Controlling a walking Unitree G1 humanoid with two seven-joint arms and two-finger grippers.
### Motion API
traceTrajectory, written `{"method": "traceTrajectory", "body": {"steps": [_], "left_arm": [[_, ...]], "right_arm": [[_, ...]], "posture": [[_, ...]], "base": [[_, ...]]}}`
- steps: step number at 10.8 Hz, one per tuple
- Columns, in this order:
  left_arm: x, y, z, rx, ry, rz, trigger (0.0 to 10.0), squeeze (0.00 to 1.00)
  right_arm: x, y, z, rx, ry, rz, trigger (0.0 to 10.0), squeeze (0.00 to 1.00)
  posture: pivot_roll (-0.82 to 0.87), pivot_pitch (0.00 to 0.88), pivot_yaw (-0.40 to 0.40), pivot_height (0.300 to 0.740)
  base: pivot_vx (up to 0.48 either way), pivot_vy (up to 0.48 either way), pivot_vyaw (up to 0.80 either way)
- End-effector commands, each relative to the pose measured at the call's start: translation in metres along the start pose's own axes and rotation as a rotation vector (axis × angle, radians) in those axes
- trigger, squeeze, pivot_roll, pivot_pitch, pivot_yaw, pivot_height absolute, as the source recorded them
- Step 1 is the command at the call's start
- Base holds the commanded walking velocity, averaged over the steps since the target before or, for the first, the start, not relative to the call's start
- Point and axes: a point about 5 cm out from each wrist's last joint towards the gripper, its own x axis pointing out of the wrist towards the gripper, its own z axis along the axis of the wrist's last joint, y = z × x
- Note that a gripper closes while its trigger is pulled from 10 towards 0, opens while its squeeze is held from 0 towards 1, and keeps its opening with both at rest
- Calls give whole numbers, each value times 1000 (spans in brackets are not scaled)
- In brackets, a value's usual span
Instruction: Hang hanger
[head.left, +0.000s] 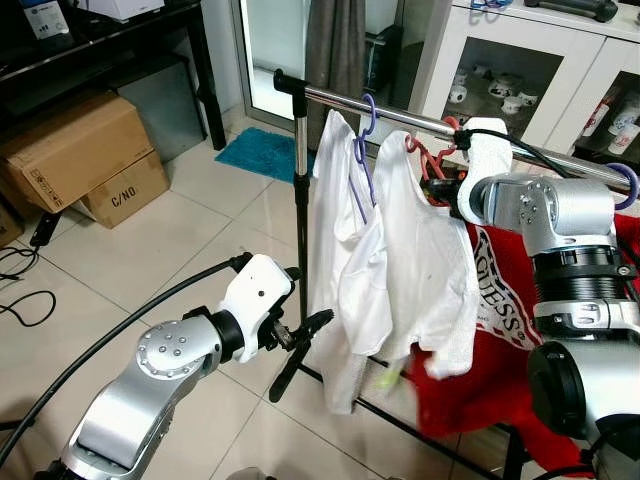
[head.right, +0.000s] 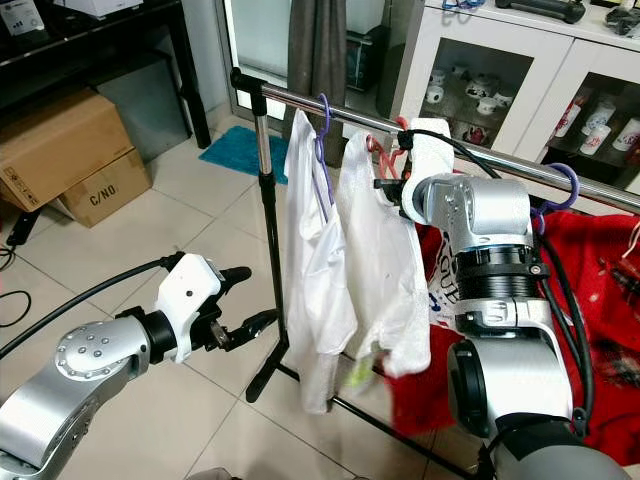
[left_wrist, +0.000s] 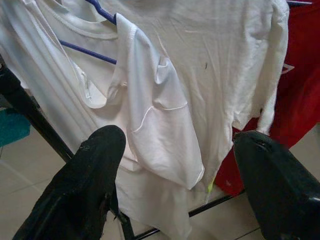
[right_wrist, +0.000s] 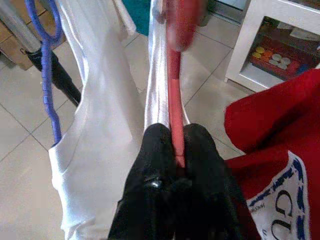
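Note:
A red hanger (right_wrist: 173, 100) carrying a white shirt (head.left: 420, 260) hangs up at the metal rail (head.left: 400, 116) of a clothes rack. My right gripper (right_wrist: 175, 134) is shut on the hanger's red bar just under the rail. Beside it a purple hanger (head.left: 363, 130) holds another white shirt (head.left: 335, 200) on the rail. My left gripper (head.right: 248, 298) is open lower down, near the rack's post and apart from the shirts' lower edges, with nothing between its black fingers (left_wrist: 87, 190).
A red printed garment (head.left: 505, 300) hangs on the rack to the right, with another purple hook (head.left: 626, 185) above it. The rack's post (head.left: 301, 200) and foot stand by my left gripper. Cardboard boxes (head.left: 80, 150), floor cables (head.left: 20, 290), a teal mat (head.left: 262, 152) and a white cabinet (head.left: 520, 70) surround it.

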Motion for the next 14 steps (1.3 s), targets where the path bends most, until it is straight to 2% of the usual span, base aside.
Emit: {"method": "traceTrajectory", "body": {"steps": [1,5,6,7,8,9,11,12,13,14], "left_arm": [[2,-1,3,16,-8,-14,10000,0],[2,0,4,18,-14,-12,10000,0],[2,0,4,18,-15,-13,10000,0],[2,0,5,19,-17,-13,10000,0],[2,0,5,17,-20,-10,10000,0],[2,-1,5,16,-21,-8,10000,0],[4,0,6,-14,-54,59,10000,0],[6,5,8,-68,-105,172,10000,0],[6,6,9,-86,-128,202,10000,0],[5,8,5,-121,-138,269,10000,0]], "right_arm": [[-1,4,8,-8,-27,12,0,0],[-1,7,12,-29,-70,49,0,0],[-4,8,17,-48,-152,73,0,0],[-6,6,18,-59,-173,78,0,0],[-17,2,18,-128,-220,105,0,0],[-24,-3,16,-145,-231,105,0,0],[-40,-9,-3,-221,-215,115,0,0],[-53,-10,-26,-258,-197,118,0,0],[-57,-9,-33,-262,-193,118,0,0],[-67,-8,-65,-294,-213,104,10000,0]], "posture": [[71,21,9,740],[70,21,12,740],[72,24,13,740],[75,25,10,740],[77,24,9,740],[77,25,12,740],[67,23,25,740],[59,22,31,740],[56,21,31,740],[58,19,26,740]], "base": [[0,0,0],[0,0,0],[0,0,0],[0,0,0],[0,0,0],[0,0,0],[0,0,0],[0,0,0],[0,0,0],[0,0,0]]}}
